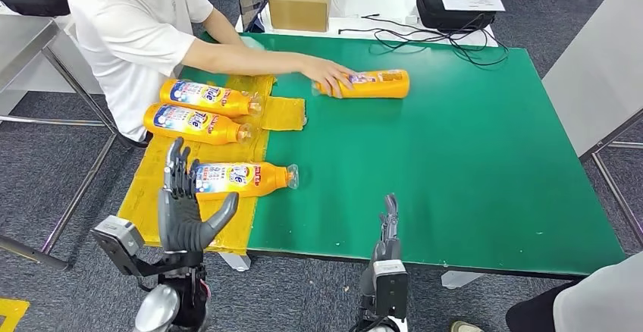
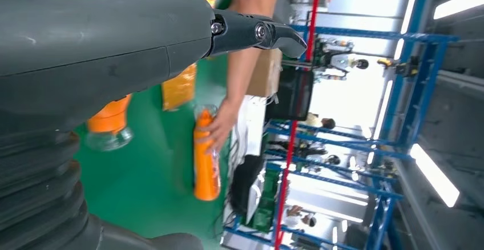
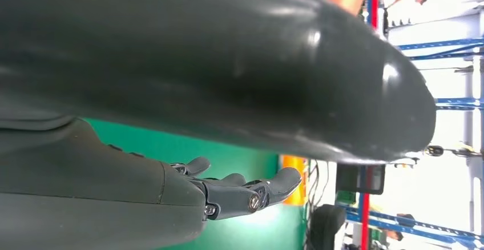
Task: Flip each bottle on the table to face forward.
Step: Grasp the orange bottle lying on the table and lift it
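Observation:
Three orange bottles lie label-up on a yellow mat (image 1: 144, 195) at the table's left: a far one (image 1: 208, 96), a middle one (image 1: 199, 123) and a near one (image 1: 243, 178). Their clear caps point right. A person's hand (image 1: 330, 73) rests on a fourth orange bottle (image 1: 375, 83) lying on the green table (image 1: 455, 165) farther back; that bottle (image 2: 205, 161) also appears in the left wrist view. My left hand (image 1: 184, 203) is raised and open, fingers spread, just left of the near bottle and not touching it. My right hand (image 1: 388, 230) is open at the table's near edge, holding nothing.
A person in a white shirt (image 1: 129, 29) sits at the table's far left corner, arm stretched across it. Behind stand a cardboard box (image 1: 300, 0), a black bag (image 1: 455, 6) and cables (image 1: 425, 40). A grey table (image 1: 591, 67) flanks the right side.

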Robot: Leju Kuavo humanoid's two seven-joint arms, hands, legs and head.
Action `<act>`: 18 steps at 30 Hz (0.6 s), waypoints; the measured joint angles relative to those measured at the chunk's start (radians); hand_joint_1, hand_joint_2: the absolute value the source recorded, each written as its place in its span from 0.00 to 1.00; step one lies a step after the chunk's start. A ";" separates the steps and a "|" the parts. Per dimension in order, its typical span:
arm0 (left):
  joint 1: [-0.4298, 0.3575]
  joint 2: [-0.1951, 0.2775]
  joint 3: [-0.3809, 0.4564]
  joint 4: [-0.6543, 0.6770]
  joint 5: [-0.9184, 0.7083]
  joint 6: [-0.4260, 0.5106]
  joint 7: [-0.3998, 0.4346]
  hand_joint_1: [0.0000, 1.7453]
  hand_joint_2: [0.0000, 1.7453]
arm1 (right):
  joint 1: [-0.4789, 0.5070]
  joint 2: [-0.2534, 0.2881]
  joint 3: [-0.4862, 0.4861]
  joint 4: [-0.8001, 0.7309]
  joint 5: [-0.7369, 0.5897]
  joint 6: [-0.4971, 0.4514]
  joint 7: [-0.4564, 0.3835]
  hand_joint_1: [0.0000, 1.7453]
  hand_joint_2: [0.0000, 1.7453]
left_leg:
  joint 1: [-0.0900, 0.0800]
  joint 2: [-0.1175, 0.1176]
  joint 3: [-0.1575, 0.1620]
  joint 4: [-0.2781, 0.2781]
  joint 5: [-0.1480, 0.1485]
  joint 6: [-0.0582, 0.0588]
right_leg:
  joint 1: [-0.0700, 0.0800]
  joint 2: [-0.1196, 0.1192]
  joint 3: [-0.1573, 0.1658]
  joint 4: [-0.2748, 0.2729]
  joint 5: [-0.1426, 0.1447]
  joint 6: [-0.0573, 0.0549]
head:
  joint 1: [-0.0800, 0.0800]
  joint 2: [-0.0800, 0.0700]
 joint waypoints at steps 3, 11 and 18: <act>0.025 0.000 -0.009 0.002 0.002 -0.006 0.019 0.00 1.00 | 0.017 -0.006 -0.001 -0.041 0.019 -0.046 0.000 0.00 1.00 | 0.000 0.000 0.000 0.000 0.000 0.000 | 0.000 0.000 0.000 0.000 0.000 0.000 | 0.000 0.000; 0.066 0.003 -0.036 0.098 -0.053 -0.019 -0.059 0.00 1.00 | 0.043 -0.025 -0.015 -0.138 0.042 -0.105 0.000 0.00 1.00 | 0.000 0.000 0.000 0.000 0.000 0.000 | 0.000 0.000 0.000 0.000 0.000 0.000 | 0.000 0.000; 0.067 0.002 -0.042 0.144 -0.056 -0.021 -0.064 0.00 1.00 | 0.043 -0.028 -0.021 -0.152 0.038 -0.107 0.000 0.00 0.75 | 0.000 0.000 0.000 0.000 0.000 0.000 | 0.000 0.000 0.000 0.000 0.000 0.000 | 0.000 0.000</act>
